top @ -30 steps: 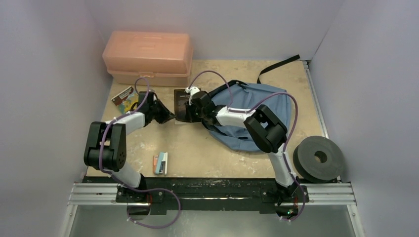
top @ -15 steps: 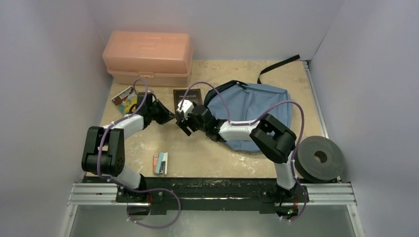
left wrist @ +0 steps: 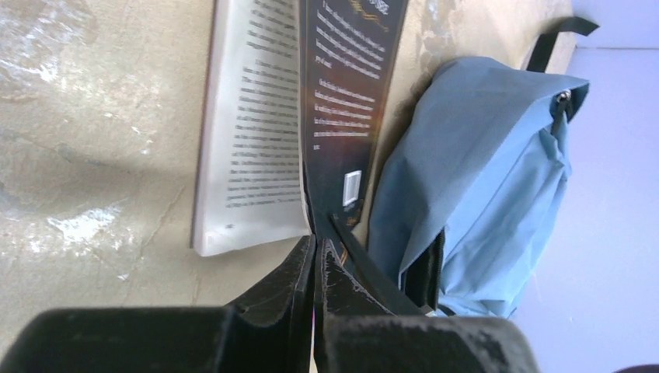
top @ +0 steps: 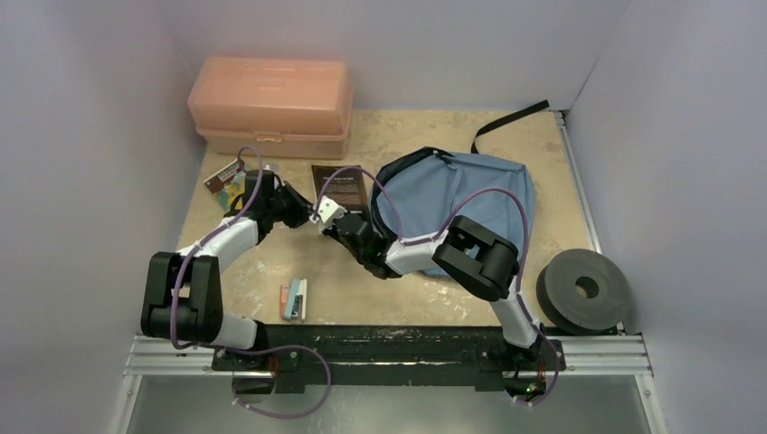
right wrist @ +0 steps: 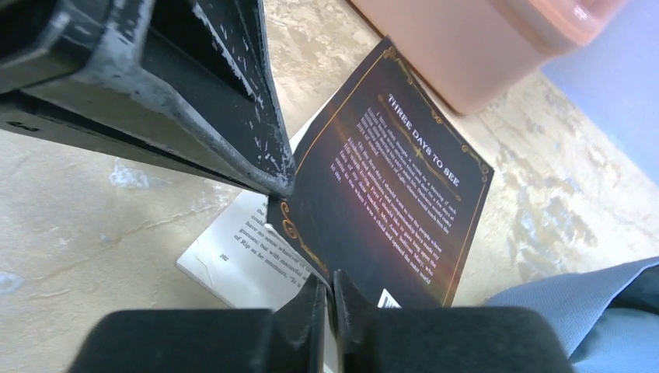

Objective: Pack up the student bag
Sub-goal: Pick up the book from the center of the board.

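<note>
The student bag, dusty-blue fabric with a black strap, lies at the right middle of the table with its dark mouth toward the left; it also shows as blue fabric in the left wrist view. A dark-covered book lies just left of it, back cover lifted off its white pages. My left gripper is shut on the cover's near corner. Just right of it, my right gripper is shut on the same book's near edge, pinching cover and a page. The two grippers almost touch.
A salmon-pink plastic box stands at the back left. A small colourful book lies left of my left gripper. A small pale-blue and orange item lies near the front edge. A black foam roll sits at the front right.
My right gripper moved slightly, then shut on the book's near edge beside the left gripper. The book and left gripper shifted slightly back and left.
</note>
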`<state>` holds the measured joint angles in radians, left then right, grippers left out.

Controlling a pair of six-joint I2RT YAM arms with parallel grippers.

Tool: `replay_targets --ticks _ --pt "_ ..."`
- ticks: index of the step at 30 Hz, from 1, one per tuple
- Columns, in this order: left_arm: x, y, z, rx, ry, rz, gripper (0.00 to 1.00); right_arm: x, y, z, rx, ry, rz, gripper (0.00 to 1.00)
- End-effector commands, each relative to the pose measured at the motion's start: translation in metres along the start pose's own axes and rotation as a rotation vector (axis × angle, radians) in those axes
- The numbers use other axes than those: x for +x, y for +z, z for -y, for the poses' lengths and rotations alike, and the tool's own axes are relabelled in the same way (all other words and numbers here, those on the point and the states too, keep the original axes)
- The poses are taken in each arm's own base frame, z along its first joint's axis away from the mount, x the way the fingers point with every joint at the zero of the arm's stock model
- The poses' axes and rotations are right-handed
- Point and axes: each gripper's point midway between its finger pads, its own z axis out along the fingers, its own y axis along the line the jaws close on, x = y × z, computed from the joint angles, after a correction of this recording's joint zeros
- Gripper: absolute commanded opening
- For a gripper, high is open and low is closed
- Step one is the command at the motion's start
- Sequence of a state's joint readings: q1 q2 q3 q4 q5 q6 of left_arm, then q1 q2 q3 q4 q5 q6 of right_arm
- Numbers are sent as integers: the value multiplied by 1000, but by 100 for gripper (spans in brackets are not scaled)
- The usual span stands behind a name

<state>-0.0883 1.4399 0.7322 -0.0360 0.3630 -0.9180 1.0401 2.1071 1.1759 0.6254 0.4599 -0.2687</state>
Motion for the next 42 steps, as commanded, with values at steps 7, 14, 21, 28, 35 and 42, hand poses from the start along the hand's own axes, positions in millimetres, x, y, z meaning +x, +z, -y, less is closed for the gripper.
replay_targets --ticks 7,14,21,28,35,42 --pt "7 -53 5 -1 23 31 48 -38 -29 18 -22 117 80 0" --pt "4 -87 -11 -94 -72 99 83 -61 -54 8 -162 179 129 0" --pt "19 -81 -16 -21 -181 26 82 -106 -69 6 -266 277 162 0" --pt "42 -77 -50 -93 -264 25 82 -115 -66 4 -287 344 122 0" --pt "37 -76 -55 -41 -308 129 90 -119 -66 5 -326 381 124 0" --pt "26 -49 -36 103 -412 100 91 -120 -65 7 -348 410 127 0"
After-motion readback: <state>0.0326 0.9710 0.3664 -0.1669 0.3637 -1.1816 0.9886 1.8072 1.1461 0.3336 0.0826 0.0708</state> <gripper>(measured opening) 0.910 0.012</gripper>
